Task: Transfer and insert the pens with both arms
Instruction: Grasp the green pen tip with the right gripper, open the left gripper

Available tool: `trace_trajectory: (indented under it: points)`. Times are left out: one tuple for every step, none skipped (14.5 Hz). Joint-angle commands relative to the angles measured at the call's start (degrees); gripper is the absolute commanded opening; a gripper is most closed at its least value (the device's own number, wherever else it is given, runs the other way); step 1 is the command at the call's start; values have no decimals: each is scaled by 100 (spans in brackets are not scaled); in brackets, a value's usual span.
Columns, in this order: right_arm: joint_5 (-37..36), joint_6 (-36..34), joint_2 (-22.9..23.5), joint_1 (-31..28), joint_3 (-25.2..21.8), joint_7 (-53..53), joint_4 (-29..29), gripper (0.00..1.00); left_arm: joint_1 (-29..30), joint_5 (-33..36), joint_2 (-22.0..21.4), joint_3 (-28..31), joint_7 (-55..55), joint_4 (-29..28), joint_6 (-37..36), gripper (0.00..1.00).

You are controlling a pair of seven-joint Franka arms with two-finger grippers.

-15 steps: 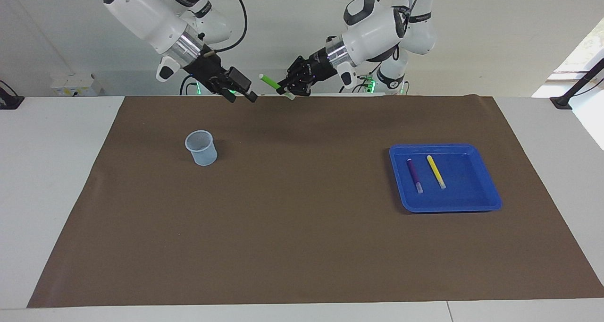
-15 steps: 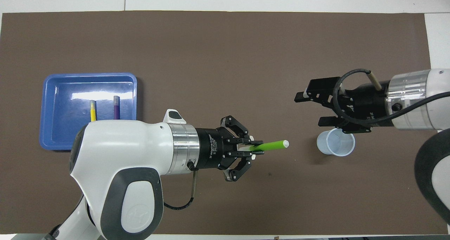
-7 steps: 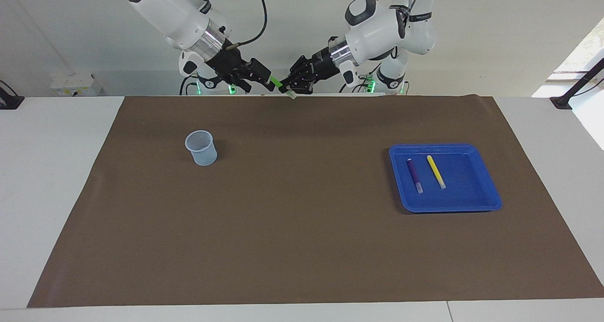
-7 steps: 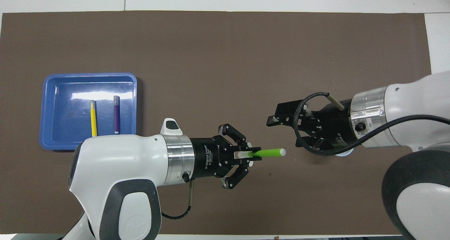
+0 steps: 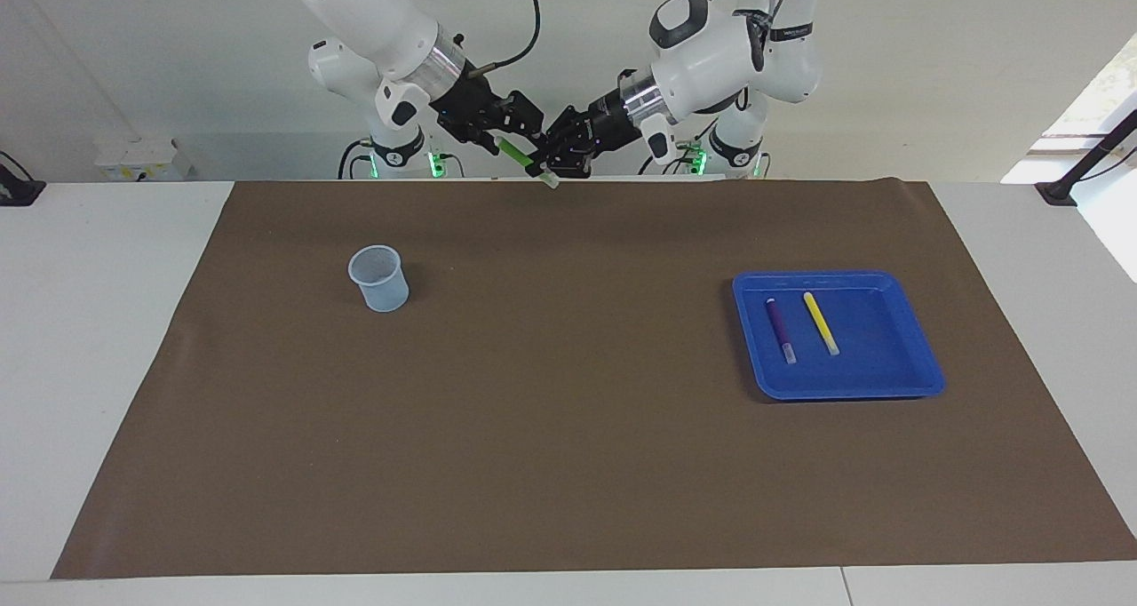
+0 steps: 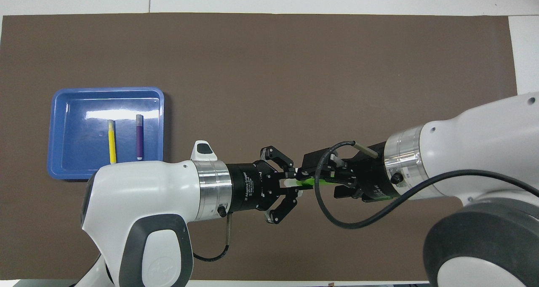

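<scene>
My left gripper [image 5: 544, 163] [image 6: 294, 185] is shut on the green pen [image 5: 512, 151] [image 6: 306, 182] and holds it tilted, its free end up, high over the mat's middle strip on the robots' side. My right gripper [image 5: 513, 133] [image 6: 315, 176] meets it tip to tip. Its fingers [image 6: 314, 157] stand open on either side of the pen's free end. The purple pen [image 5: 780, 329] [image 6: 139, 136] and the yellow pen [image 5: 820, 322] [image 6: 111, 141] lie side by side in the blue tray [image 5: 888, 370] [image 6: 76, 163].
A clear plastic cup [image 5: 379, 277] stands upright on the brown mat [image 5: 568, 428] toward the right arm's end; the right arm hides it in the overhead view. The tray sits toward the left arm's end.
My right gripper has swung from over the cup toward the left gripper, and now straddles the green pen's free end. The left gripper has held the pen almost still.
</scene>
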Motion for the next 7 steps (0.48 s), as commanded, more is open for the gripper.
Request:
trace_trajectory:
  points:
    - [-3,39,-123,-35,8,-28,-130,91,-99,-172,-170,56,141,-207,136,0]
    - [-12,92,-123,-35,-1,-28,-130,91,-99,-172,-170,56,141,-198,136,0]
    - [-47,153,-123,-35,-1,-37,-130,87,-99,-172,-170,56,141,-206,136,0]
    - [-82,163,-115,-35,8,-45,-130,81,-99,-172,-170,56,141,-207,136,0]
    - [-91,154,-115,-62,-1,-46,-130,74,-99,-172,-170,56,141,-207,136,0]
    - [-91,154,-115,-70,-1,-46,-130,65,-99,-172,-170,56,141,-198,136,0]
    - [-91,154,-115,-79,-1,-46,-130,57,-91,-172,-170,56,141,-198,136,0]
